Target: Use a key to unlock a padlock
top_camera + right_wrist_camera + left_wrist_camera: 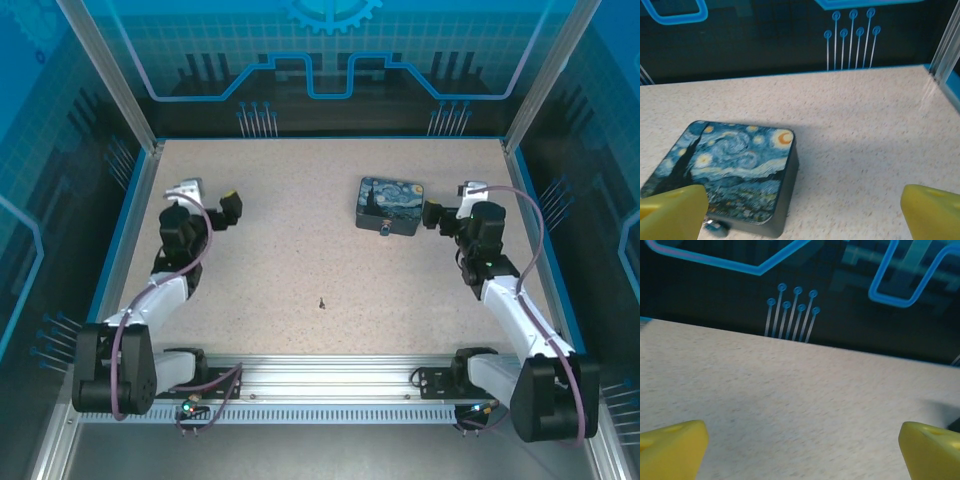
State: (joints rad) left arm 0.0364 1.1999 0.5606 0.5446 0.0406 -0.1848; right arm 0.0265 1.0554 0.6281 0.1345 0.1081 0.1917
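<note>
A starry-night-print box [390, 205] lies at the table's back right, and the tiny silvery padlock [383, 229] hangs at its near side. In the right wrist view the padlock [715, 228] peeks out under the box [725, 170] at the bottom left. The key [322, 302], a dark sliver, lies alone on the table's middle, toward the front. My right gripper [434, 213] hovers just right of the box, open, its yellow fingertips [670, 212] spread wide with nothing between them. Far off at the left, my left gripper [226, 209] is open over bare table, with its fingertips [670, 447] apart.
The speckled beige table [300, 250] is ringed by a blue rim and dark blue-patterned walls [330, 60]. Aluminium posts stand at the back corners. Both arm bases sit on a rail [330, 380] at the near edge.
</note>
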